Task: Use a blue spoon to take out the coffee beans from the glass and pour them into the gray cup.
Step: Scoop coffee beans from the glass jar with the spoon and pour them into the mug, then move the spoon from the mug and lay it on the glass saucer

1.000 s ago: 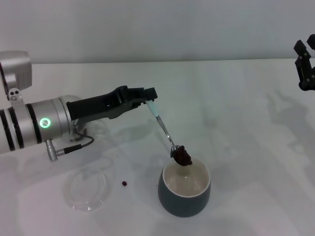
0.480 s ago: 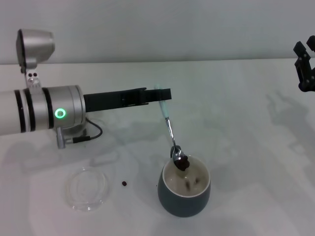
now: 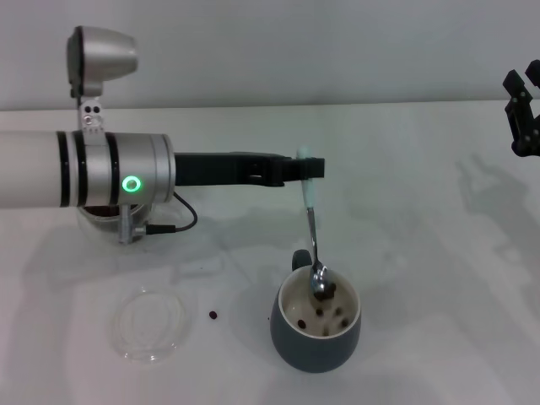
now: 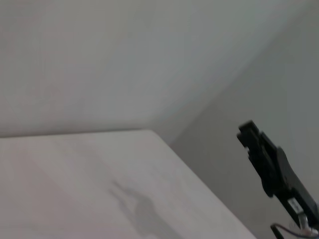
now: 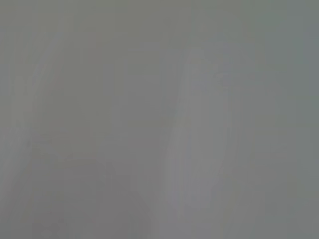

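Observation:
My left gripper (image 3: 305, 168) is shut on the pale blue handle of the blue spoon (image 3: 313, 232). The spoon hangs almost upright with its metal bowl tipped inside the gray cup (image 3: 316, 348) at the front centre. Several coffee beans (image 3: 323, 317) lie on the cup's cream-white bottom, and a few beans still cling to the spoon bowl. The glass (image 3: 99, 218) stands at the left and is mostly hidden behind my left arm. My right gripper (image 3: 523, 105) is parked at the far right edge, raised; it also shows in the left wrist view (image 4: 277, 172).
A shallow clear glass dish (image 3: 150, 323) lies on the white table (image 3: 422, 253) at the front left. One loose coffee bean (image 3: 213, 315) lies between the dish and the gray cup.
My left wrist has rolled and moved right, swinging the spoon from slanted to nearly upright. Several beans have fallen from the spoon bowl into the gray cup.

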Tool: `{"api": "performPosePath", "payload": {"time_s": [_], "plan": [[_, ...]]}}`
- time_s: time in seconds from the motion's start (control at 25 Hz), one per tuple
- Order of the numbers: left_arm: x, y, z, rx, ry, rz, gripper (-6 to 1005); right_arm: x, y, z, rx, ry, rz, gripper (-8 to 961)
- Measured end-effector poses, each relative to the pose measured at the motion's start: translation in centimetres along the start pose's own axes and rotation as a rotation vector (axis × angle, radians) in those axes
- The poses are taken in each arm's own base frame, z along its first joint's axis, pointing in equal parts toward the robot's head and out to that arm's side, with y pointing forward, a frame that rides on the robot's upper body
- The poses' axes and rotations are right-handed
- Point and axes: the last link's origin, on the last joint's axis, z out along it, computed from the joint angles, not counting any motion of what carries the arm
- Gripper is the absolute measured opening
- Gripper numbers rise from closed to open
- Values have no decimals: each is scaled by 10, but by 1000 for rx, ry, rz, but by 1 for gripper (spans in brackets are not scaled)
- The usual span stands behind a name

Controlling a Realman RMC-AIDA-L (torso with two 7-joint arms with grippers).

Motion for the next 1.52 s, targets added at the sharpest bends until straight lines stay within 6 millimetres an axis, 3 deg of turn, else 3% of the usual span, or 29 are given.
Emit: {"api": "performPosePath", "payload": {"time_s": [0.52,0.72,0.84,1.24,1.52], "plan": [[12,6,-1,18,-39,53,126,0,0,-1,1,1,0,264],[16,4,-20,45,6,35,126,0,0,-2,2,1,1,263],[14,0,-44,79,64,1,125,0,0,-2,3,-3,2,263],[-36,-28,-123,171,281,-191,125,-1,0,-2,-1,-6,-9,263],[-73,-38,-149,226,354,-285,130,-2,0,-1,-2,-11,-9,263]]}}
